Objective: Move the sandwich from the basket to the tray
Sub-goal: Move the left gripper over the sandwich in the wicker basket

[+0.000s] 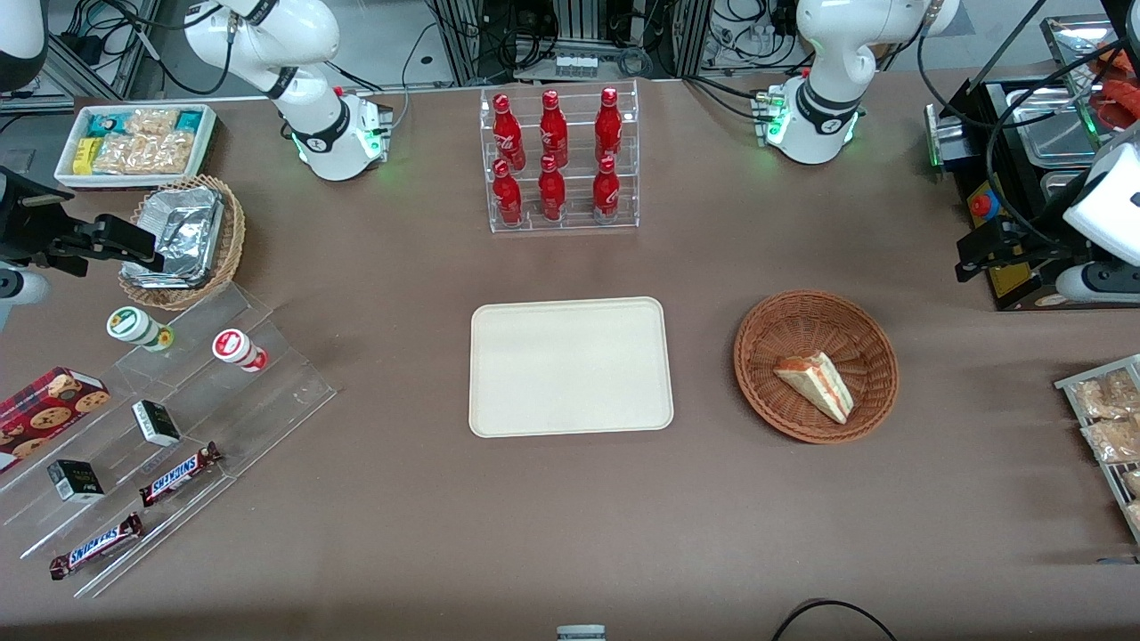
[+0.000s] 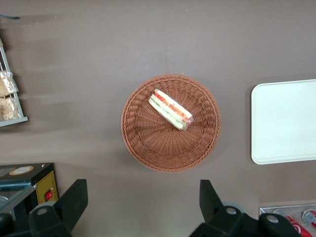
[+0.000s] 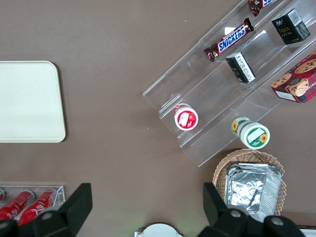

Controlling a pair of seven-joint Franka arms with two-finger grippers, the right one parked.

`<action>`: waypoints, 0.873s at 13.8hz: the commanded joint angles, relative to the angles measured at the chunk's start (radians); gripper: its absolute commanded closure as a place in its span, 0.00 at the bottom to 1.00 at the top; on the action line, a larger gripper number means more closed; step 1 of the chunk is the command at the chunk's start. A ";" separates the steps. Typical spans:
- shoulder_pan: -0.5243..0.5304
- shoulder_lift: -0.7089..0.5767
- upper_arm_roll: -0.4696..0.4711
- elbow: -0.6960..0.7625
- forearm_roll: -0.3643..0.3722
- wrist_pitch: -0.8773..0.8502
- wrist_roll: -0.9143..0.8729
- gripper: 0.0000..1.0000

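Note:
The sandwich [image 1: 815, 381], a wrapped white-bread wedge with red and green filling, lies in the reddish-brown wicker basket [image 1: 793, 329]. The cream tray [image 1: 570, 367] lies flat beside the basket, toward the parked arm's end, with nothing on it. My left gripper [image 1: 966, 258] hangs high over the table, farther from the front camera than the basket and toward the working arm's end. In the left wrist view the gripper [image 2: 143, 202] is open wide and holds nothing. That view also shows the sandwich [image 2: 170, 109], the basket [image 2: 153, 143] and the tray [image 2: 284, 121], well below it.
A black box with a red button [image 1: 984, 206] stands close to the gripper. A wire rack of snack packets [image 1: 1104, 418] is at the working arm's end. A clear rack of red bottles [image 1: 561, 160] stands farther back than the tray. Acrylic steps with snacks [image 1: 178, 401] lie toward the parked arm's end.

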 commanded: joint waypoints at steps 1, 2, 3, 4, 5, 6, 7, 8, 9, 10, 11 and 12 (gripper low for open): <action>0.014 -0.014 -0.006 0.007 0.008 -0.029 -0.016 0.00; 0.018 -0.012 -0.006 0.007 0.002 -0.026 -0.019 0.00; 0.026 -0.009 -0.008 0.007 0.003 -0.020 -0.021 0.00; 0.023 0.002 -0.010 0.005 0.012 -0.011 -0.021 0.00; 0.021 0.024 -0.010 -0.001 0.014 0.010 -0.023 0.00; 0.021 0.041 -0.010 -0.031 0.014 0.044 -0.038 0.00; 0.020 0.049 -0.010 -0.074 0.017 0.099 -0.070 0.00; 0.018 0.049 -0.010 -0.143 0.019 0.184 -0.107 0.00; 0.015 0.048 -0.010 -0.221 0.019 0.287 -0.146 0.00; 0.014 0.046 -0.011 -0.283 0.019 0.358 -0.185 0.00; 0.014 0.045 -0.013 -0.350 0.017 0.439 -0.228 0.00; 0.009 0.043 -0.016 -0.414 0.016 0.514 -0.301 0.00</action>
